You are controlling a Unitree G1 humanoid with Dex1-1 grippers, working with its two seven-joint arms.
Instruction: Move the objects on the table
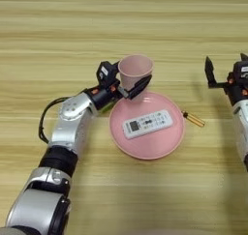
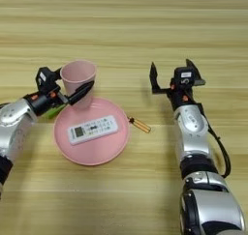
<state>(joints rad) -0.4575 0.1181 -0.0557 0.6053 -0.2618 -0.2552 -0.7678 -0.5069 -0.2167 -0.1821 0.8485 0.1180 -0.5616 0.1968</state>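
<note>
Left eye view: my left gripper (image 1: 130, 86) clamps the pink cup (image 1: 136, 72) above the plate's rim (image 1: 145, 156) for relocation; right gripper (image 2: 169, 74) waits spread, empty.

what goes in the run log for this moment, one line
left gripper: shut on pink cup, at pink plate's far rim | right gripper: open, empty, right of plate | white remote: on plate | green block: under left gripper

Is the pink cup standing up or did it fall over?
Standing up: the cup has its open mouth on top, with the left gripper around it.
</note>
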